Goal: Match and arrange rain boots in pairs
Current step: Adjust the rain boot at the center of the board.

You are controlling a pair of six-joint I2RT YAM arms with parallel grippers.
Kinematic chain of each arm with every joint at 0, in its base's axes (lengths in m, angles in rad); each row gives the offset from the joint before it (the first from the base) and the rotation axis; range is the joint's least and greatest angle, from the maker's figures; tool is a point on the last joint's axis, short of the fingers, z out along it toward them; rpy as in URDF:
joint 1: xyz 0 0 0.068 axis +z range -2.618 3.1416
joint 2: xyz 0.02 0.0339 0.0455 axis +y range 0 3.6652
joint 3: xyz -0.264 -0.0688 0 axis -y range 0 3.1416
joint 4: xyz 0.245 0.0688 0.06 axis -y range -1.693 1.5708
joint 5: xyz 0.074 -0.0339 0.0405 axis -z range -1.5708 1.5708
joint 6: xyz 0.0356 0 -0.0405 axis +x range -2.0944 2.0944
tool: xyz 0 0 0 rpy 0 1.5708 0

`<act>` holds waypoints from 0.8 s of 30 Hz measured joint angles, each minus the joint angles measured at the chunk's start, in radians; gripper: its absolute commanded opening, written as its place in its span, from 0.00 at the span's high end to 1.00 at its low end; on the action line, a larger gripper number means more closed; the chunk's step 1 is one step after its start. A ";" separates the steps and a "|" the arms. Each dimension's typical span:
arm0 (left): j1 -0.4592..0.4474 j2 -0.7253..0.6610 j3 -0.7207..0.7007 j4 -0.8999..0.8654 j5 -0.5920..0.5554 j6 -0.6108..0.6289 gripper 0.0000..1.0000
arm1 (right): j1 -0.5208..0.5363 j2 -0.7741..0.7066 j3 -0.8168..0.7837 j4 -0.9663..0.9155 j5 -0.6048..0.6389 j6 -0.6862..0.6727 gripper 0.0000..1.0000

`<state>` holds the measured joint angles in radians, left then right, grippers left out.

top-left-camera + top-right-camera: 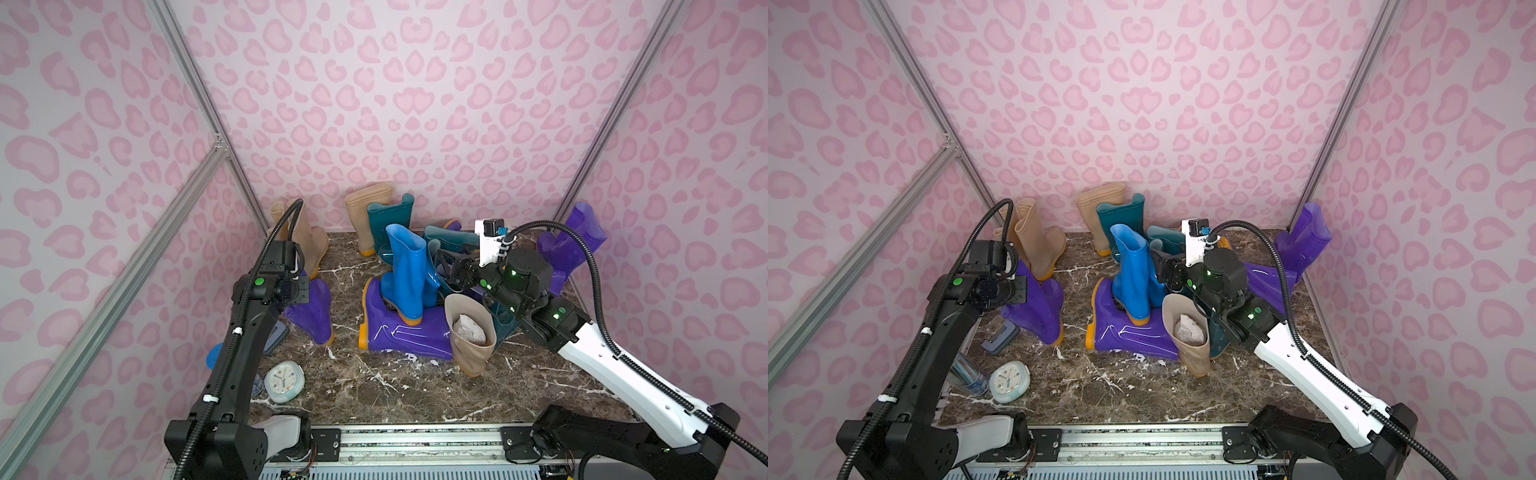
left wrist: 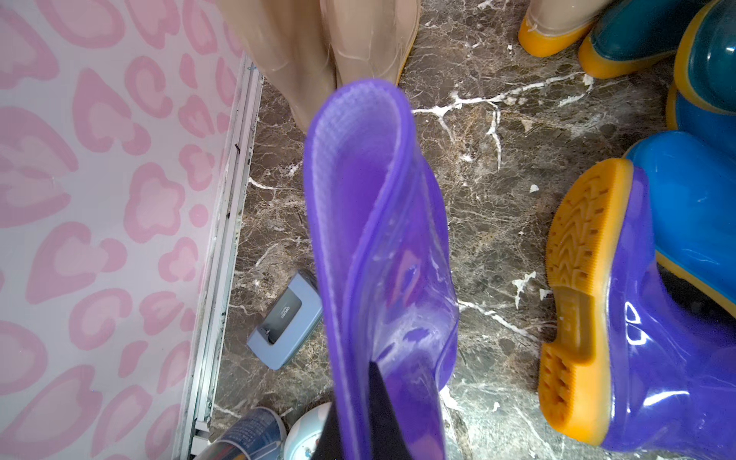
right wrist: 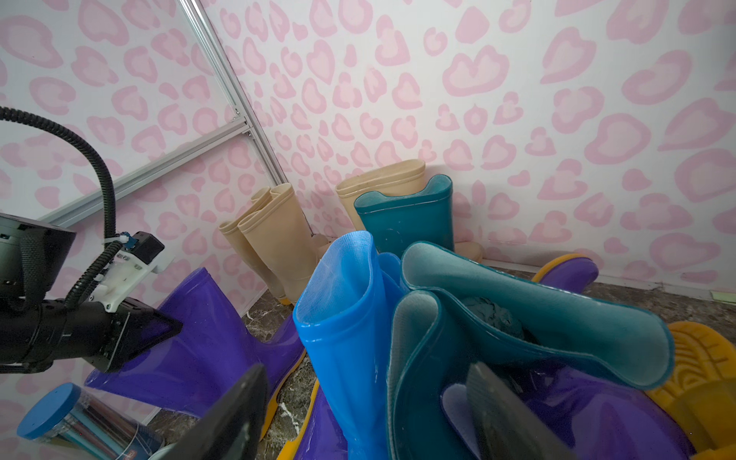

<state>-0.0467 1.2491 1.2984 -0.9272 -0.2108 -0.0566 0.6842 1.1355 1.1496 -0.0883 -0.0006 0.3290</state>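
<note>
Left gripper (image 3: 171, 327) is pinched shut on the shaft rim of a glossy purple rubber boot (image 1: 311, 316) near the left wall. Two dark fingers show in its wrist view. Right gripper (image 3: 366, 370) gapes wide around the shafts of a bright blue rubber boot (image 1: 405, 270) and a dark teal rubber boot (image 3: 517, 302), with no visible grip on either. Its arm hides part of the central boot heap on the brown marble table (image 1: 395, 395), so the boots cannot be counted.

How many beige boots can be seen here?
4 beige boots: a pair in the back left corner, one at the back centre, one in front, stuffed with paper. Others may be hidden.
</note>
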 measured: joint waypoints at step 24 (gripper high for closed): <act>0.006 0.053 0.070 -0.017 0.037 -0.004 0.98 | -0.006 0.006 -0.015 0.023 -0.026 0.018 0.20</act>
<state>-0.0410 1.3018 1.3685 -0.9440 -0.1734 -0.0605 0.6777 1.1419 1.1347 -0.0654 -0.0265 0.3470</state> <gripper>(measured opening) 0.077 0.798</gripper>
